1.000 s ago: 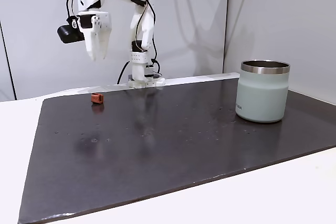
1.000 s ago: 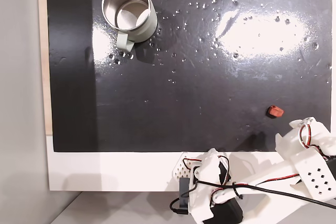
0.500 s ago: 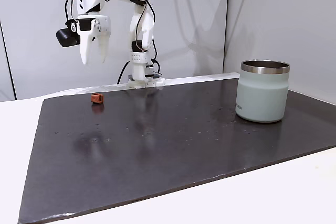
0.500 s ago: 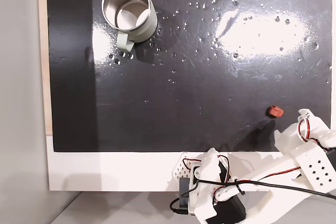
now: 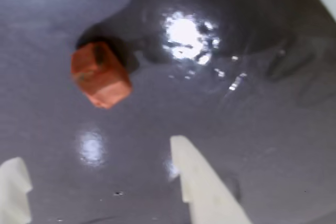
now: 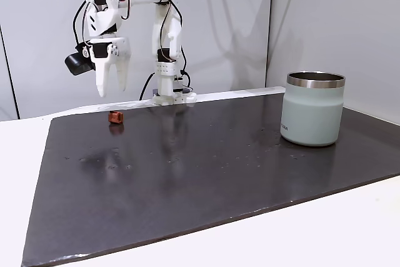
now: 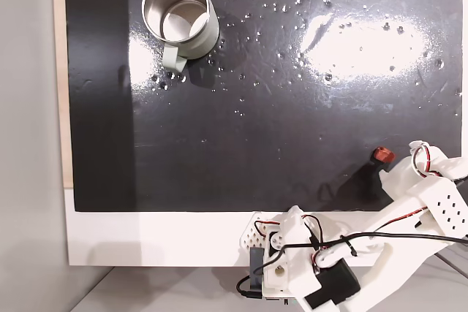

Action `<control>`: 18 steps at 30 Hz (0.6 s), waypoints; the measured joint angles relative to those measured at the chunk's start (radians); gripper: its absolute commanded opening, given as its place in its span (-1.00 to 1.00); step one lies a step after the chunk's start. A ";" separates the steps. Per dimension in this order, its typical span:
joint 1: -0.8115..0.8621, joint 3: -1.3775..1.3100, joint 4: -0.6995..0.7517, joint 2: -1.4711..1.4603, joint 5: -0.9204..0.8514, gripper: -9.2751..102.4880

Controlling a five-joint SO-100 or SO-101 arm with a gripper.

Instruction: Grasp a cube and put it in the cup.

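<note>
jaws apart above blocky reddish cube on glossy dark mat.

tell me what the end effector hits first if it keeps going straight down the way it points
Probably the dark mat, not the cube. The open end effector points down above the mat, and in the wrist view the cube sits ahead of the fingertips, not between them. Depth is uncertain.

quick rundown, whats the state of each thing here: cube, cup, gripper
cube: lying loose on the dark mat, not gripped
cup: upright, open top, nothing seen inside it in a fixed view
gripper: open, pointing down, above the cube, apart from it
</note>
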 measured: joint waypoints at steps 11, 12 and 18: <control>-0.026 0.077 -0.087 -0.037 -0.005 -0.30; -0.029 0.081 -0.080 -0.040 0.003 -0.30; -0.023 0.109 -0.146 -0.075 0.002 -0.31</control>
